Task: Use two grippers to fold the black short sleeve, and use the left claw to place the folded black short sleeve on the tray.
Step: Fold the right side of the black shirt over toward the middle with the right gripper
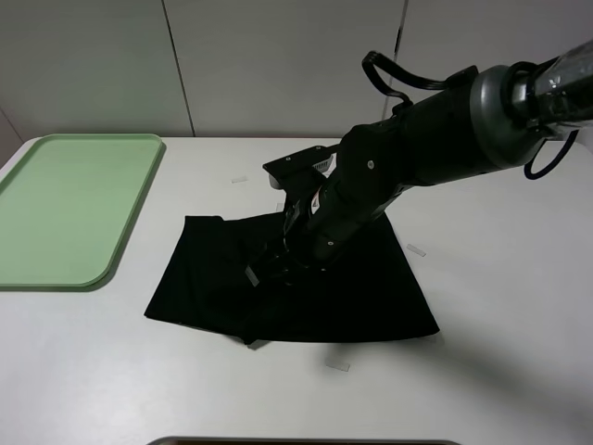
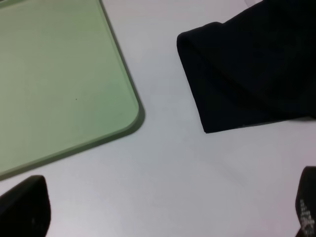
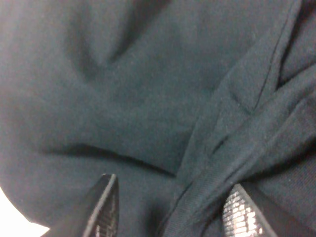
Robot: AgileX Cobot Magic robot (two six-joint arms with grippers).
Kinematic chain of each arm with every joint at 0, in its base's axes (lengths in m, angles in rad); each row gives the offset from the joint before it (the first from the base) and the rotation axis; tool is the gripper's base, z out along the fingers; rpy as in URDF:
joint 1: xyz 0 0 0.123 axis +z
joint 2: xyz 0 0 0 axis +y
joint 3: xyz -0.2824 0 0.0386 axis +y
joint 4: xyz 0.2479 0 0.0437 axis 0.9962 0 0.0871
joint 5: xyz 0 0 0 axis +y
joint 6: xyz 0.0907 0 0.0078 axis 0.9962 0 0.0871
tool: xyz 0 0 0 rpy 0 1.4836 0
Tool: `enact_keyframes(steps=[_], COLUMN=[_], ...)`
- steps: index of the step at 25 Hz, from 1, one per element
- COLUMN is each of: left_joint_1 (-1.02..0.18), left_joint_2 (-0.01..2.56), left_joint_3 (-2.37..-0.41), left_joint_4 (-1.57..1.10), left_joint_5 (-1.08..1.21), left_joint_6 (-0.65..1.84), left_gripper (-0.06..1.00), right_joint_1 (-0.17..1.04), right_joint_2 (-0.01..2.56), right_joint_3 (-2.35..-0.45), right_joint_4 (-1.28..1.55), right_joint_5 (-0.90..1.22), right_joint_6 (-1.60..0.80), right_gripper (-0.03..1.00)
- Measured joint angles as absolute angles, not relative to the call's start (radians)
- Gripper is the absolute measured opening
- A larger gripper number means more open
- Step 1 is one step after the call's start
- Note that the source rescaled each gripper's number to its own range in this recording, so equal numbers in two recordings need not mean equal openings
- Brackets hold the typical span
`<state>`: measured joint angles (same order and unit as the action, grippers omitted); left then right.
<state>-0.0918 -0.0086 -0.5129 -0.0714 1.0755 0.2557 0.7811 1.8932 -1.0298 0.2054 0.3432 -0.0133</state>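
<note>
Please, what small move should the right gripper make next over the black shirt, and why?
Probably lower a little and close. The right gripper has its jaws apart over the black short sleeve, and a raised fold of the fabric runs between them, so a grip there seems ready.

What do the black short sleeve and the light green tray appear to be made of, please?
The black short sleeve looks like soft, matte knit fabric: it creases and folds, and the right wrist view shows stitched seams. The tray is probably moulded plastic, smooth with a faint sheen, judging by its even colour, rounded corners and low raised rim.
</note>
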Motion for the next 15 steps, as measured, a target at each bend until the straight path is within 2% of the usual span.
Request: enact_keyframes(steps=[8,15], left_joint_1=[-0.092,-0.092], left_joint_2=[-0.009,-0.009], left_joint_3=[-0.513,-0.513], left_joint_4=[-0.068,-0.068], left_joint_5=[1.076,1.076], left_joint_6=[0.256,0.256], left_gripper=[1.00,1.00], right_joint_1=[0.761,0.621], right_joint_2=[1.862,1.713], right_joint_3=[-1.034,-1.043], right_joint_4=[0.210,0.157], right_joint_5=[0.349,0.368], right_joint_6=[-0.022,-0.022], right_gripper=[0.53,0.53])
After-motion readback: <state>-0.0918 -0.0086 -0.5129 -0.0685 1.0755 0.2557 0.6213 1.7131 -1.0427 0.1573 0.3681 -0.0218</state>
